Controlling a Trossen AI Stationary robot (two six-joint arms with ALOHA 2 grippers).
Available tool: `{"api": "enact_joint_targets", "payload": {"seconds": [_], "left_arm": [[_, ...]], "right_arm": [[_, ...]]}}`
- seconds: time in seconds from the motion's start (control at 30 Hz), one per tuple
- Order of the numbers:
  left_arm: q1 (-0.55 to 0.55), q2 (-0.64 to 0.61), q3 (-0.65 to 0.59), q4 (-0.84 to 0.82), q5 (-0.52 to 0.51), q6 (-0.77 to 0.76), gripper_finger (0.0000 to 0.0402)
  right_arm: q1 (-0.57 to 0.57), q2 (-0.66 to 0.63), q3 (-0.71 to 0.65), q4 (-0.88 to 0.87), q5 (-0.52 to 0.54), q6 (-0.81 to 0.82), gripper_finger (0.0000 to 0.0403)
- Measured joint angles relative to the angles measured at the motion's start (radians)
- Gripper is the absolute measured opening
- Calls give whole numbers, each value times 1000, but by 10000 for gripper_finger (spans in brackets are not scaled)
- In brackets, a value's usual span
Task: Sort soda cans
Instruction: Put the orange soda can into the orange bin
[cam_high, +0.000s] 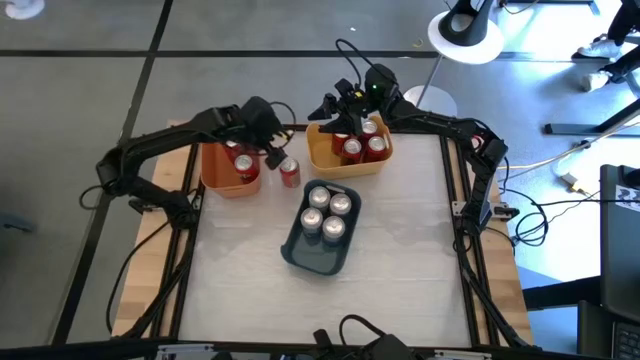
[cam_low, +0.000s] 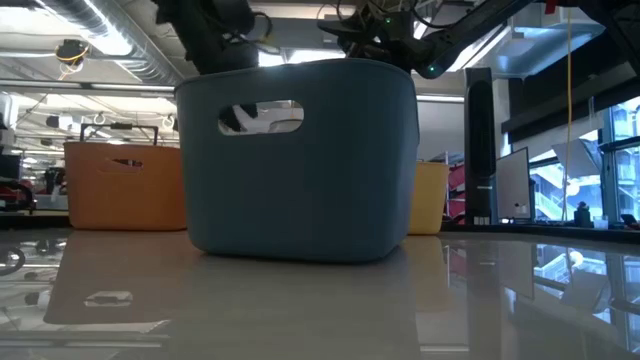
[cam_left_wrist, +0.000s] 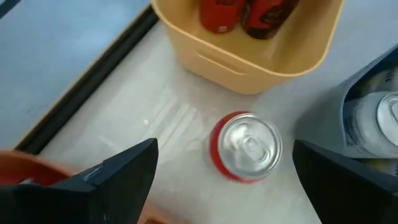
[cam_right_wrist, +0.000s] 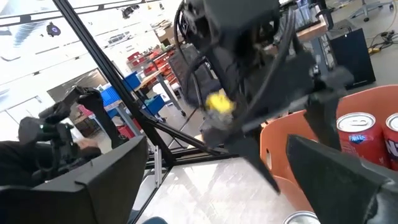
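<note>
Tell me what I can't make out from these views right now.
- Orange bin, high view: left arm covers most of its cans.
- Yellow bin, high view: right claw hides part of its contents.
- Low view: blue-grey bin blocks every can.
- Can labels: too small to read.

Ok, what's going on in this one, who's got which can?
Nobody holds a can right now. The left gripper hangs open above a lone red soda can standing upright on the table between the orange bin and the yellow bin. Both of those bins hold red cans, and the dark blue-grey bin holds four silver ones. The right gripper, also open, sits over the yellow bin.
</note>
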Motion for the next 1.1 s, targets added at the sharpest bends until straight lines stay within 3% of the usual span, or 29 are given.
{"api": "enact_joint_targets", "payload": {"seconds": [0.3, 1.1], "left_arm": [[-34, 74, -77, 140, 1, -45, 357], [-84, 134, -116, 198, -26, -74, 357]], "right_arm": [[0, 0, 0, -29, 0, 0, 381], [0, 0, 0, -28, 2, -7, 381]]}}
